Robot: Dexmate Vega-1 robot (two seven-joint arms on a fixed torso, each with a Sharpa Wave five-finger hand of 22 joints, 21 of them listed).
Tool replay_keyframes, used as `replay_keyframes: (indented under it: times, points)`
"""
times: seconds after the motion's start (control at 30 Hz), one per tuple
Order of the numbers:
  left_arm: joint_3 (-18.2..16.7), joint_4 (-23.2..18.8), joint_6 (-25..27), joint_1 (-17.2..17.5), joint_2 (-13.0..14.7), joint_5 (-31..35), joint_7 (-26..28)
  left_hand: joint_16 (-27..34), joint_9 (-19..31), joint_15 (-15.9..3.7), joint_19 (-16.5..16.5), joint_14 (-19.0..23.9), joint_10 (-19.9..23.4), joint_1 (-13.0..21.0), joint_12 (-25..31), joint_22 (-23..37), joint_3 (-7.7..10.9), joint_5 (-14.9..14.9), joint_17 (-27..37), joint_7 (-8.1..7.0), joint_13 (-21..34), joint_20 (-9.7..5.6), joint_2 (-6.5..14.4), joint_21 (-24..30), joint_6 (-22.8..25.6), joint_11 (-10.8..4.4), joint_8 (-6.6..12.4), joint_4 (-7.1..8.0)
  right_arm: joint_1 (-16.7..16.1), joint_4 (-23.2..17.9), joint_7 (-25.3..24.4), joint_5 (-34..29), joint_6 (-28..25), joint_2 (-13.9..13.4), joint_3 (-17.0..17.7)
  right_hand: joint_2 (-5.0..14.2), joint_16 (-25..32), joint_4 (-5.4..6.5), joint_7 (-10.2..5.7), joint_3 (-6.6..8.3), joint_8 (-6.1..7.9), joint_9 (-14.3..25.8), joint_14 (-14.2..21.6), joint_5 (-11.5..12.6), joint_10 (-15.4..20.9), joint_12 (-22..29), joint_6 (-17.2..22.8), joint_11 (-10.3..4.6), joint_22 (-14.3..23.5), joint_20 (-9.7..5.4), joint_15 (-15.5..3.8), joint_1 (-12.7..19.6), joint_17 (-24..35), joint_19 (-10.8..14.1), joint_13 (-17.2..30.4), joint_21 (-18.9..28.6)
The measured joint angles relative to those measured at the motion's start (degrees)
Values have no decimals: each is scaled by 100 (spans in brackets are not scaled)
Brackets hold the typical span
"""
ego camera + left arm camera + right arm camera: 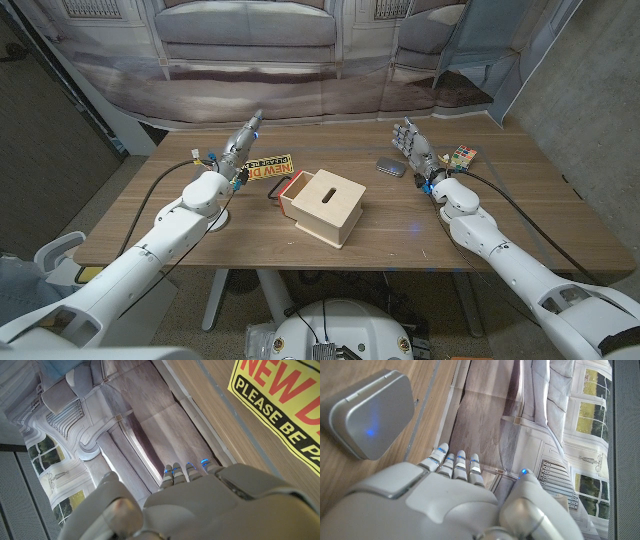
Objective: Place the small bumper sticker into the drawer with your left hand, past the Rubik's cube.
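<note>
The left hand [243, 140] holds nothing, its fingers straight and close together, reaching toward the far edge of the table [200, 235]. The yellow sticker [268, 170] lies flat on the wood just beside that hand, on the side toward the table's middle; the left wrist view shows its printed edge close by the knuckles. Just past the sticker stands the wooden box [325, 205] with its drawer [294, 187] pulled open toward the hand. The right hand [410, 142] is also empty, fingers up and loosely spread, with a small metal tin [389, 166] just inside it and the Rubik's cube [462, 156] just outside it, so the cube is well apart from the sticker and the drawer. The sticker looks thin, light and bendy, probably slick on its printed face, and it hugs the table, so lifting it straight up would be awkward. A sensible hold would be a pinch on the short end nearest the left hand, perhaps after sliding that end to raise an edge; it may droop once lifted.
</note>
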Motion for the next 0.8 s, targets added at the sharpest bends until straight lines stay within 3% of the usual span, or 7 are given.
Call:
replay_keyframes:
  times: [0.8]
  points:
    - [-37,-209,158,132,197,500,367,0,0,-20,0,79,62,240,0,0,39,49,0,-40,-1,0,-11,0,82,-2,0,-135,-19,-136,37,-65,27,-17,-59,0,0,-16,0,-17,0,-1,0,0,31,0,0,-30,0,-1,0,0,0,61,-1,0]
